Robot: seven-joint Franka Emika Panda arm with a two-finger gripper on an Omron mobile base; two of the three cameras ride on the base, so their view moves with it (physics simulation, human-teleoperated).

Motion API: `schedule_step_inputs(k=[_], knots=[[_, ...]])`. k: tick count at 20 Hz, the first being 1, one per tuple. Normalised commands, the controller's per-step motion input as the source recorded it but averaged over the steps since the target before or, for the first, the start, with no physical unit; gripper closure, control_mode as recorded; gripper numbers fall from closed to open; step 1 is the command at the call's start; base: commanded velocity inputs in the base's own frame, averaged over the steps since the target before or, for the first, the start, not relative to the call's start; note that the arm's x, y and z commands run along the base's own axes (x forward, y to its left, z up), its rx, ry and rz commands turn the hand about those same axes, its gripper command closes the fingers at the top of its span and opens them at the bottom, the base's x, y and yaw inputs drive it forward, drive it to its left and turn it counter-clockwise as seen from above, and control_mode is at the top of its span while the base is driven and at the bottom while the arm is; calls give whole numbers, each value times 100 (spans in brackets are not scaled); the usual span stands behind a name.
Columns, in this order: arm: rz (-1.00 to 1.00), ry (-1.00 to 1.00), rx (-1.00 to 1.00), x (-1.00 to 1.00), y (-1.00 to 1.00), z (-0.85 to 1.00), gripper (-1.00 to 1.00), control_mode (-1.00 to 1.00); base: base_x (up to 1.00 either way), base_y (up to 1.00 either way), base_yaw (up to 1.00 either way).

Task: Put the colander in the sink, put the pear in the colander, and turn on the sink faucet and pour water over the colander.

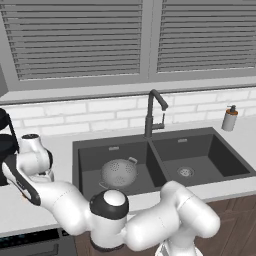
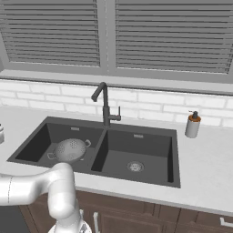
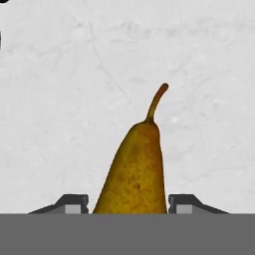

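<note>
In the hand view the golden-brown pear (image 3: 133,169) lies on the pale counter, stem pointing away. My gripper (image 3: 128,205) straddles its wide end, with a finger tip close against each side, shut on it. The hand hangs low over the counter left of the sink (image 1: 75,150). The pale perforated colander (image 1: 119,172) (image 2: 70,150) sits in the left basin. The dark faucet (image 1: 152,112) (image 2: 104,107) stands behind the divider, its spout turned toward the right basin in the left base view. No water runs.
A soap dispenser (image 1: 229,119) (image 2: 193,125) stands on the counter behind the sink's right end. A dark appliance (image 1: 5,142) sits at the far left near my arm. A white tiled wall and shuttered windows back the counter.
</note>
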Motion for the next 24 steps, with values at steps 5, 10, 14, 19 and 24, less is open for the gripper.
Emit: schedule_step_inputs(k=[5, 10, 14, 19, 24], knots=[[-3, -9, 0, -35, -34, 66, 100, -100, 0, 0, 0], [-7, -10, 0, -19, -84, 99, 100, -100, 0, 0, 0], [-13, -1, 0, -8, -100, 84, 100, -100, 0, 0, 0], [-16, 0, -4, 0, -100, 53, 100, -100, 0, 0, 0], [-14, 12, -13, 36, -86, 8, 100, -100, 0, 0, 0]])
